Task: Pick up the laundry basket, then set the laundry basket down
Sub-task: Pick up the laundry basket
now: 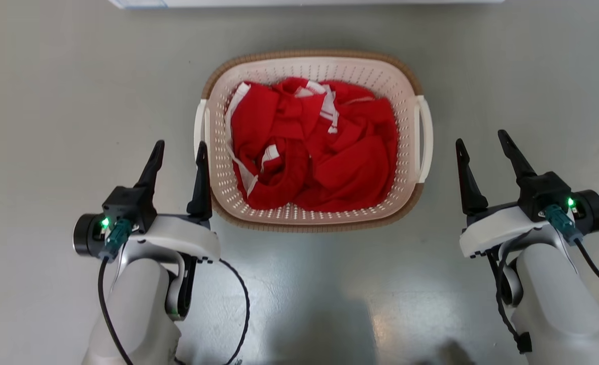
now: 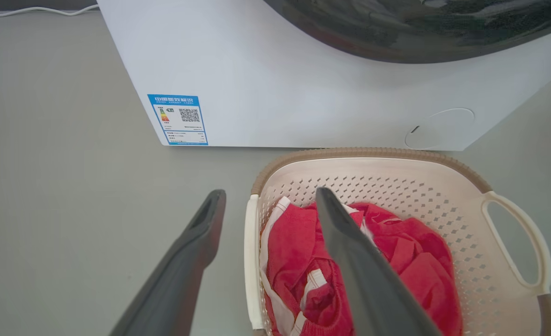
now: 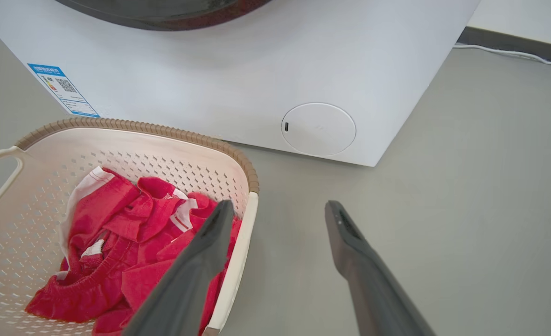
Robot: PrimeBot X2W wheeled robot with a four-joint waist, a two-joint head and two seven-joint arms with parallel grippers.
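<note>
The laundry basket stands on the floor in the middle of the head view, cream-white and perforated, with a brown rim and a white handle on each side. Red clothes fill it. My left gripper is open by the basket's left handle. In the left wrist view the handle lies between my left gripper's fingers, with nothing gripped. My right gripper is open a little to the right of the right handle. In the right wrist view the right gripper's fingers frame that handle.
A white washing machine stands just behind the basket, its lower front also in the right wrist view and its edge at the head view's top. A white cable runs along the wall. Grey floor surrounds the basket.
</note>
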